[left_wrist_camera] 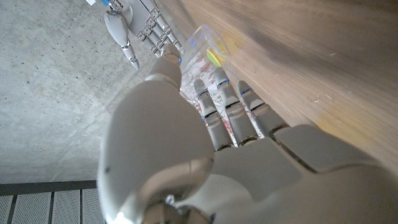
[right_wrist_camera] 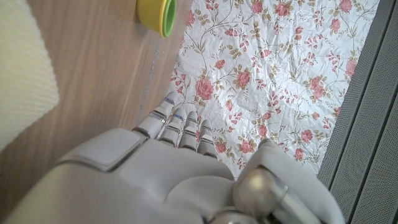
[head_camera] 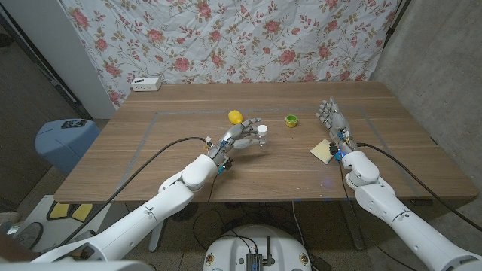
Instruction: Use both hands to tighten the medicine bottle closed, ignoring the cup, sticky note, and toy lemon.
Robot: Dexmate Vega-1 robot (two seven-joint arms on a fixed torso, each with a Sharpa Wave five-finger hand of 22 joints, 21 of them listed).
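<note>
Head view: big wooden table first. Then left hand near the middle, fingers spread beside the small medicine bottle, maybe touching, grip hard to tell. Right hand well apart, open, holding nothing. Twisting probably not begun yet.
</note>
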